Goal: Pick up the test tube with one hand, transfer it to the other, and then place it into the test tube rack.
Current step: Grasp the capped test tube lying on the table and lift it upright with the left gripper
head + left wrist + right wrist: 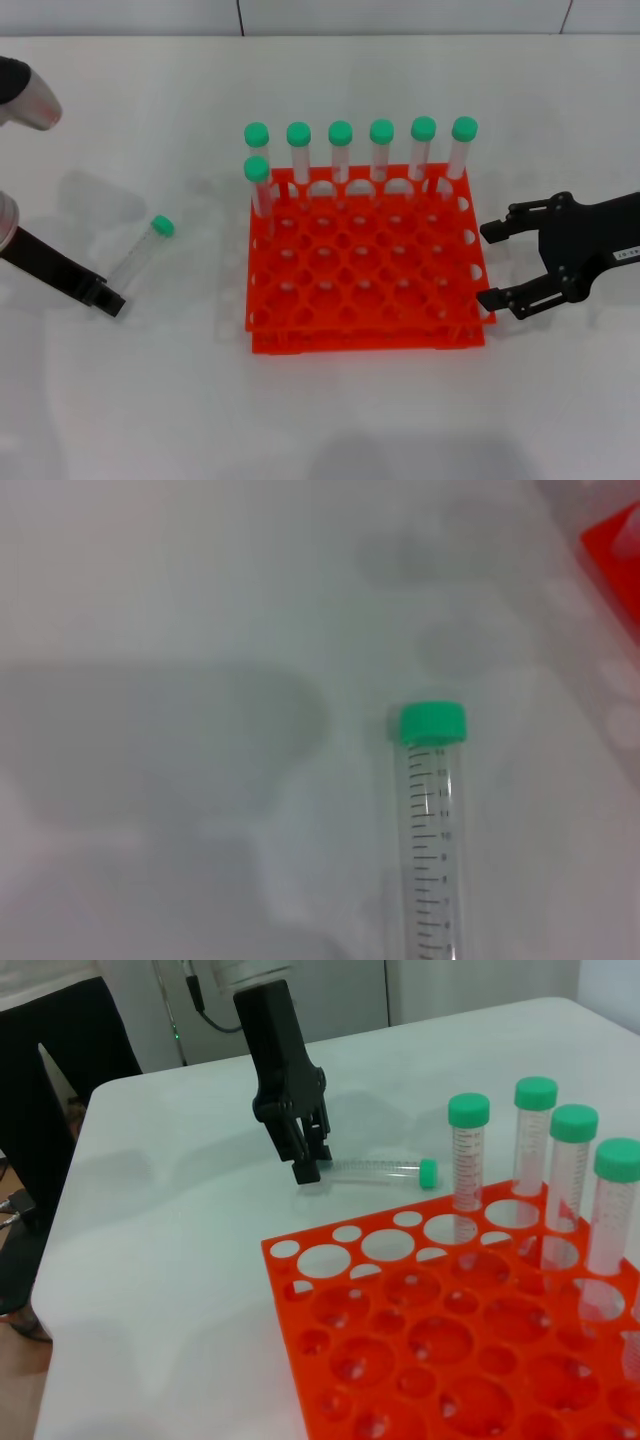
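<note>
The test tube [140, 255] lies flat on the white table to the left of the rack, its green cap pointing to the far right. It also shows in the left wrist view [432, 820] and the right wrist view [375, 1170]. My left gripper [108, 298], black and unlabelled, is low at the tube's bottom end; the right wrist view shows it there too [308, 1168]. My right gripper [485, 266], black with a white label, is open and empty just right of the orange-red test tube rack [365, 300].
Several green-capped tubes [340, 150] stand upright along the rack's back row, and one [258, 185] stands at the left of the second row. The rack's corner shows in the left wrist view [615, 540]. A dark-clothed person [60, 1070] stands beyond the table's far left edge.
</note>
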You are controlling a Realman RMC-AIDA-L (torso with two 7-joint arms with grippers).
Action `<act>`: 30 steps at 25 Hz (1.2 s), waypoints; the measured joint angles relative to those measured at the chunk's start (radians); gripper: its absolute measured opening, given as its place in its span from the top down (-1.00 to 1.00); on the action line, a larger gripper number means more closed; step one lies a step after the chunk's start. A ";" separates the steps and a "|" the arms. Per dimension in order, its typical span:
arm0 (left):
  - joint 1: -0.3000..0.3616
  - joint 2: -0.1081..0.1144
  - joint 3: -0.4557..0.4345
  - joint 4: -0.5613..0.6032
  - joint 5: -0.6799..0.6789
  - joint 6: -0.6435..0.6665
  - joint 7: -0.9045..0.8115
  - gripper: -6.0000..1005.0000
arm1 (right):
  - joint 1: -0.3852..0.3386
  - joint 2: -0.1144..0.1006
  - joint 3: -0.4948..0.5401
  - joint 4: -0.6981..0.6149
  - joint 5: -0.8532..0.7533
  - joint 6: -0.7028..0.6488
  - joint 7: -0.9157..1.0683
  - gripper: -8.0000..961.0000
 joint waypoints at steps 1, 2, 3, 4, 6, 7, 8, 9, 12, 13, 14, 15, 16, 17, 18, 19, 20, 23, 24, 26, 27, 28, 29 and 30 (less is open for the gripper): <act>-0.002 0.000 0.000 -0.003 0.003 -0.004 0.000 0.28 | 0.000 0.001 0.000 0.000 0.000 0.000 0.000 -0.81; -0.003 0.000 0.000 -0.005 0.004 -0.006 -0.001 0.31 | 0.000 0.002 0.000 0.000 0.000 0.000 -0.001 -0.81; -0.003 0.000 0.000 -0.005 0.004 -0.008 -0.003 0.34 | 0.000 0.003 0.000 0.000 0.000 0.000 -0.002 -0.81; -0.003 0.000 0.000 -0.006 0.005 -0.010 -0.005 0.34 | 0.000 0.004 0.000 0.000 0.000 0.000 -0.004 -0.81; -0.003 0.002 0.001 -0.006 0.006 -0.012 -0.010 0.34 | 0.000 0.006 0.001 0.000 0.000 0.000 -0.007 -0.81; -0.004 0.003 0.001 -0.006 0.006 -0.013 -0.010 0.34 | -0.001 0.006 0.001 0.000 0.000 0.000 -0.008 -0.81; -0.004 0.003 0.001 -0.006 0.006 -0.013 -0.010 0.34 | -0.001 0.007 0.001 0.000 0.000 -0.001 -0.008 -0.81; -0.005 0.004 0.001 -0.008 0.006 -0.013 -0.010 0.35 | -0.001 0.007 0.001 0.000 0.000 -0.001 -0.008 -0.81; -0.010 0.004 0.001 -0.018 0.006 -0.017 -0.011 0.35 | -0.001 0.008 0.001 0.000 0.000 -0.002 -0.008 -0.81; -0.013 0.005 0.001 -0.024 0.006 -0.021 -0.013 0.35 | -0.001 0.008 0.001 0.000 0.000 -0.003 -0.009 -0.81; -0.015 0.006 0.001 -0.028 0.006 -0.023 -0.015 0.35 | -0.001 0.008 0.001 0.000 0.000 -0.003 -0.009 -0.81; -0.016 0.007 0.001 -0.032 0.006 -0.026 -0.018 0.36 | -0.002 0.009 0.001 0.000 0.000 -0.003 -0.009 -0.81; -0.016 0.007 0.001 -0.032 0.006 -0.026 -0.018 0.36 | -0.002 0.009 0.001 0.000 0.000 -0.003 -0.009 -0.81; -0.017 0.009 0.001 -0.036 0.005 -0.029 -0.021 0.36 | -0.002 0.010 0.001 0.000 0.000 -0.002 -0.009 -0.81; -0.017 0.009 0.001 -0.039 0.006 -0.034 -0.022 0.40 | -0.002 0.010 0.001 0.000 0.000 -0.002 -0.009 -0.81; -0.018 0.010 0.001 -0.039 0.006 -0.037 -0.022 0.45 | -0.002 0.010 0.001 0.000 0.000 -0.002 -0.009 -0.81; -0.018 0.010 0.001 -0.038 0.006 -0.037 -0.022 0.50 | -0.002 0.010 0.001 0.000 0.000 -0.002 -0.009 -0.81; -0.018 0.008 -0.002 -0.031 0.006 -0.038 -0.021 0.59 | -0.002 0.010 0.002 0.000 0.000 -0.002 -0.008 -0.81; -0.019 0.007 -0.002 -0.028 0.005 -0.040 -0.019 0.59 | -0.002 0.010 0.002 0.000 0.000 -0.002 -0.007 -0.81; -0.018 0.005 -0.003 -0.016 0.003 -0.047 -0.019 0.60 | -0.002 0.010 0.003 0.000 0.000 -0.002 -0.007 -0.81; -0.015 0.002 -0.004 -0.002 0.000 -0.054 -0.019 0.60 | -0.002 0.010 0.003 0.000 0.000 -0.002 -0.007 -0.81; -0.006 -0.002 -0.005 0.019 -0.005 -0.060 -0.018 0.60 | -0.003 0.009 0.003 0.000 0.001 -0.002 -0.007 -0.81; 0.007 -0.007 -0.006 0.050 -0.014 -0.069 -0.017 0.60 | -0.004 0.009 0.003 0.000 0.002 -0.002 -0.007 -0.81; 0.020 -0.011 -0.007 0.080 -0.028 -0.081 -0.013 0.61 | -0.005 0.009 0.003 0.000 0.003 -0.002 -0.007 -0.81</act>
